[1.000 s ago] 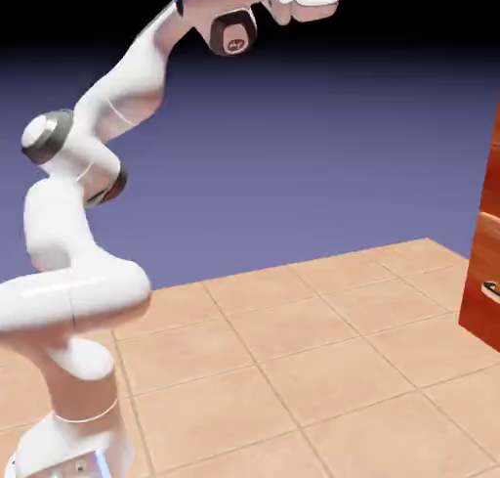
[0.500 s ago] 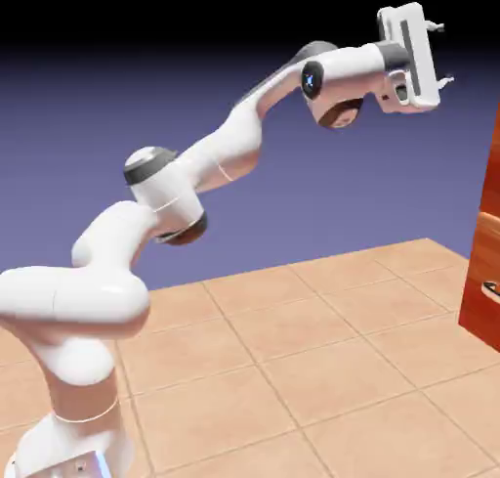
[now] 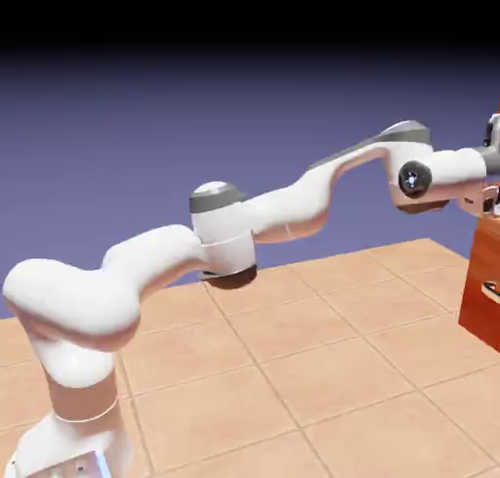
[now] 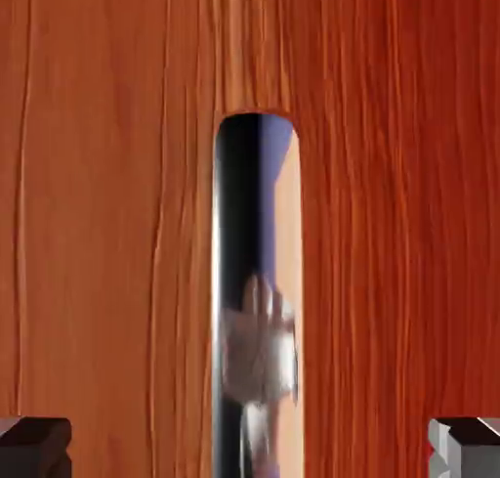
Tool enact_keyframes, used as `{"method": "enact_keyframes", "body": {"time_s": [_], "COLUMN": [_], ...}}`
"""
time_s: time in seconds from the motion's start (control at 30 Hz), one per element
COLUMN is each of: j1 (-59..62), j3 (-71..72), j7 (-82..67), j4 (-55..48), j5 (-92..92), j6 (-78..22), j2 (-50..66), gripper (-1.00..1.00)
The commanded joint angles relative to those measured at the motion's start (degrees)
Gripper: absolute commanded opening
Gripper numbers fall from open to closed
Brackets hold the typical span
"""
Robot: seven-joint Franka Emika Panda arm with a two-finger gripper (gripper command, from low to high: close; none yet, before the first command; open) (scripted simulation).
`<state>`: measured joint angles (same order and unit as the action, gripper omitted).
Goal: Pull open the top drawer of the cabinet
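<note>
Facing the top drawer (image 4: 107, 222) nearly head-on, with the gripper (image 4: 250, 448) spread wide and nothing between its fingertips but the view of the bar handle (image 4: 258, 271). In the hand view, runs lengthwise from mid-picture down to the bottom edge, this handle, centred between the two fingertips and crosswise to the line joining them: well placed, by the look of it, for a straight advance and a squeeze from both sides. Lies straight ahead of the open fingers, then, the drawer front; impossible to tell from here how much gap remains in depth, or whether the tips already flank the bar. Needs, most likely, a short approach along the gripper's own axis, then closing, then a pull straight back; closing too shallow could let the smooth metal slip free. In the exterior view, stretches toward the cabinet (image 3: 483, 271) at the right edge, the glossy white arm (image 3: 283, 214) with dark joint bands, above pale, peach-coloured square tiles (image 3: 312, 369). Shows reddish-brown wood with wavy lengthwise grain, lighter on one side and deeper red on the other, behind a round-ended, mirror-bright bar reflecting black, violet, peach and a blurred pale shape.
</note>
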<state>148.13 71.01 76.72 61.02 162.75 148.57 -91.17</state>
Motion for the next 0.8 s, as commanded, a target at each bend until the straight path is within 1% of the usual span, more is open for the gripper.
{"method": "enact_keyframes", "body": {"time_s": [0.0, 0.2, 0.23, 0.27, 0.77], "j1": [1.17, 8.15, 8.15, 8.15, -8.59], "j3": [-0.21, -1.46, -1.46, -1.46, -0.64], "j7": [0.59, 4.10, 4.11, 4.11, -2.09], "j4": [-2.08, -14.45, -14.46, -14.46, 16.68], "j5": [-0.19, -1.29, -1.29, -1.29, 2.20], "j6": [0.88, 6.12, 6.12, 6.12, -7.56], "j2": [0.13, 0.87, 0.87, 0.87, -3.18], "gripper": [1.00, 1.00, -1.00, -1.00, -1.00]}}
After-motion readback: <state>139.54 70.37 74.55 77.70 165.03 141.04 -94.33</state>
